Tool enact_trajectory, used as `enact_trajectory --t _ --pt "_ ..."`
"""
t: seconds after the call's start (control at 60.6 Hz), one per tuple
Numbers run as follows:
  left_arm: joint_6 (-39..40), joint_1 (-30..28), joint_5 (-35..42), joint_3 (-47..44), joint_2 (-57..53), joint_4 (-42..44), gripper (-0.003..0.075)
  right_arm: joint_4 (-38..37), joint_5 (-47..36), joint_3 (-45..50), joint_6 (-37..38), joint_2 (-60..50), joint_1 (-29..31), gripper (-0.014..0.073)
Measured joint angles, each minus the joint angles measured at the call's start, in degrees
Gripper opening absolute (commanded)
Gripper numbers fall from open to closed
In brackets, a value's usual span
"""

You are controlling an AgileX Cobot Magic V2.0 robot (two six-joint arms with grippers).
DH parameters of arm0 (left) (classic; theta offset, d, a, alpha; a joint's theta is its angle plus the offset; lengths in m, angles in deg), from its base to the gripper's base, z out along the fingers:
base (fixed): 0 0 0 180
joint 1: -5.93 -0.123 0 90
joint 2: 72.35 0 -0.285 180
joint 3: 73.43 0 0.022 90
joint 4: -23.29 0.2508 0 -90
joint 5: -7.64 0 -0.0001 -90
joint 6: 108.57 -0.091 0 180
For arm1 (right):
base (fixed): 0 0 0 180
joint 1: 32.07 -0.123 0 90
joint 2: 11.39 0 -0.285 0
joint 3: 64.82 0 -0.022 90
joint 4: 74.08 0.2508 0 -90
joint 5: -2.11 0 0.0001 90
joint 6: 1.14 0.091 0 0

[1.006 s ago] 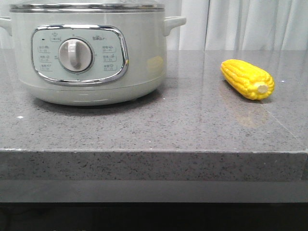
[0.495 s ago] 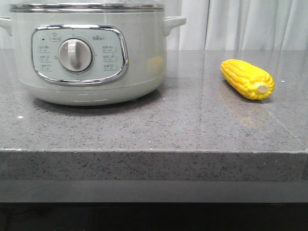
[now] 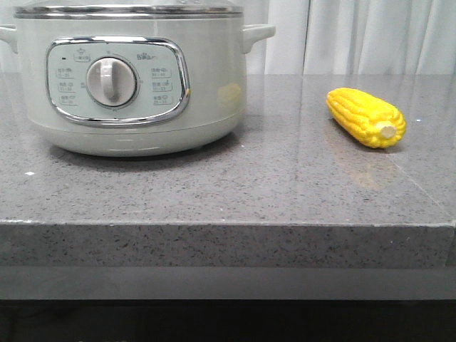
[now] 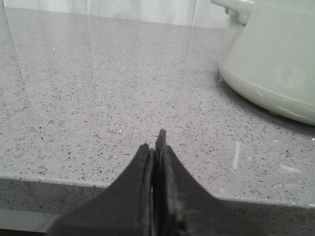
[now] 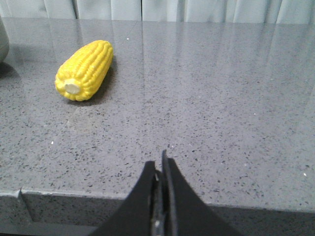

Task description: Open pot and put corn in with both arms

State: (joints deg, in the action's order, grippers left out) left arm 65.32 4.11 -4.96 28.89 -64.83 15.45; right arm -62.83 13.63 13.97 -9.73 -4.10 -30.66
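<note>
The pale grey-green pot (image 3: pixel 135 78) stands at the back left of the grey stone counter, its metal-rimmed lid (image 3: pixel 128 10) on it and its dial facing me. The yellow corn (image 3: pixel 366 117) lies at the right, stub end toward me. Neither gripper shows in the front view. My left gripper (image 4: pixel 156 143) is shut and empty, low at the counter's front edge, with the pot (image 4: pixel 275 59) well ahead and off to one side. My right gripper (image 5: pixel 159 162) is shut and empty at the front edge, with the corn (image 5: pixel 84 70) ahead and apart from it.
The counter's front edge (image 3: pixel 228 226) runs across the front view, with a dark drop below it. White curtains (image 3: pixel 356 35) hang behind the counter. The pot's side handle (image 3: pixel 258 33) sticks out toward the corn.
</note>
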Motion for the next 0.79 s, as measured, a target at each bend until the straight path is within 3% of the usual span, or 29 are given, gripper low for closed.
enact_trajectory --t 0.495,0.792 --pt "0.00 0.00 2.75 1.11 0.00 -2.82 -0.0019 0.00 -0.79 -0.75 0.00 0.00 0.00 -0.0061" --pt "0.00 0.00 -4.20 20.91 8.20 6.22 -0.0019 0.00 6.15 -19.93 0.00 4.95 0.00 -0.0060"
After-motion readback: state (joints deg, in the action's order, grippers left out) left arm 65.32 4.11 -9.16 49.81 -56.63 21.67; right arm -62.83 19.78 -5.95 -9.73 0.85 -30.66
